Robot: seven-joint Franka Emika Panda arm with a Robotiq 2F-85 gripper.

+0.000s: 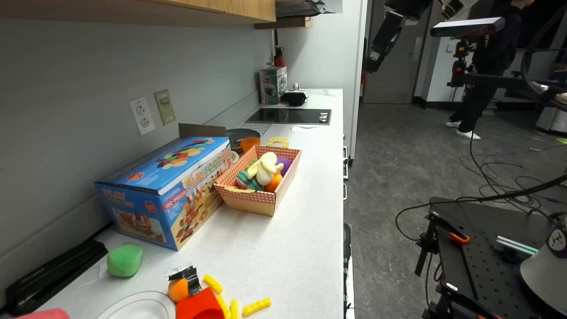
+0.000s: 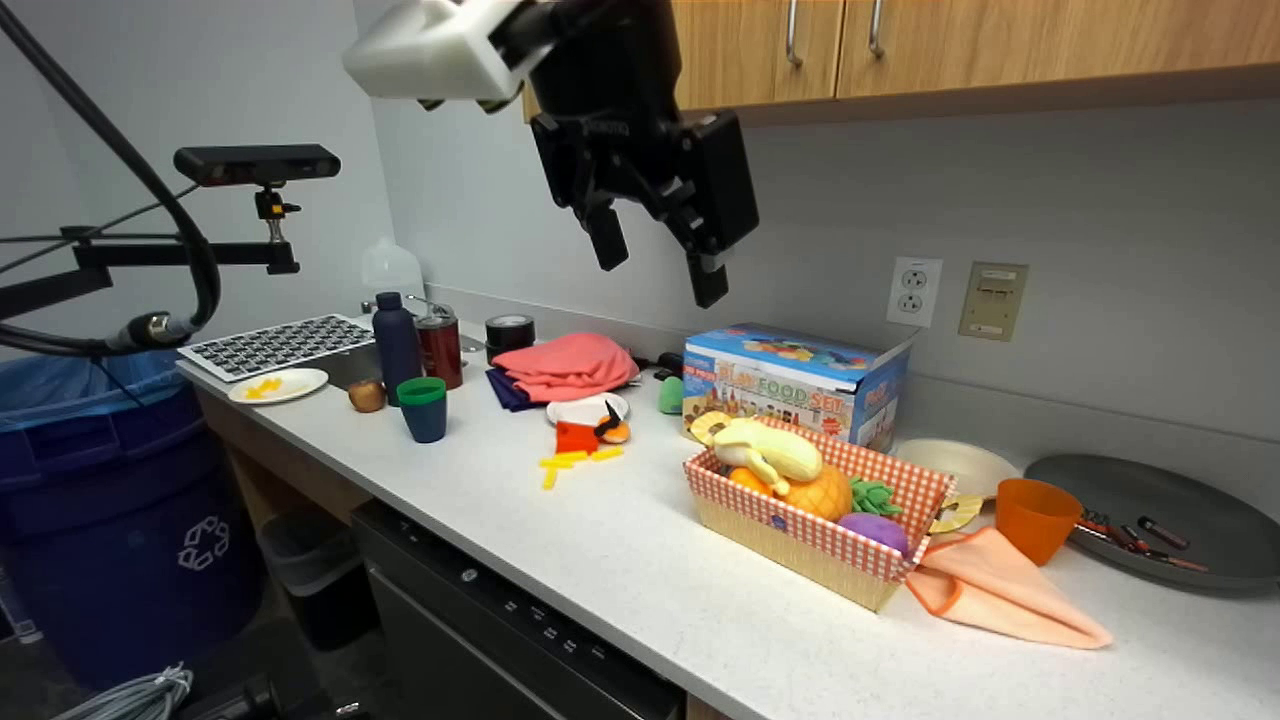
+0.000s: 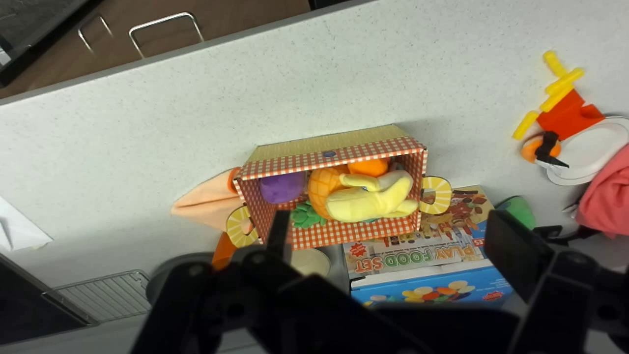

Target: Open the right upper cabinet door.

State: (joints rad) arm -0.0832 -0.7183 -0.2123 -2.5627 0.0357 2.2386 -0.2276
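The right upper cabinet door [image 2: 1060,40] is on the wall above the counter [image 2: 600,540], at the top right in an exterior view; it is a flat panel of light-brown wood, smooth, with a faint grain; a slim metal handle [image 2: 876,30] stands upright near its lower left corner; its top and right end run out of the picture; along its left edge a thin dark seam parts it from the neighbouring door [image 2: 740,50], which has a similar pull [image 2: 793,35]; the two faces look flush and their lower edges line up, so it appears closed; below it shows the browner underside of the cabinet [image 2: 1000,108].

The gripper [image 2: 658,262] is released, its two fingers spread well apart; in the same view it hangs lower than the door and to its left, clear of it; in the wrist view a checkered basket [image 3: 295,163] and a blue box [image 3: 417,260] lie beyond the fingers.
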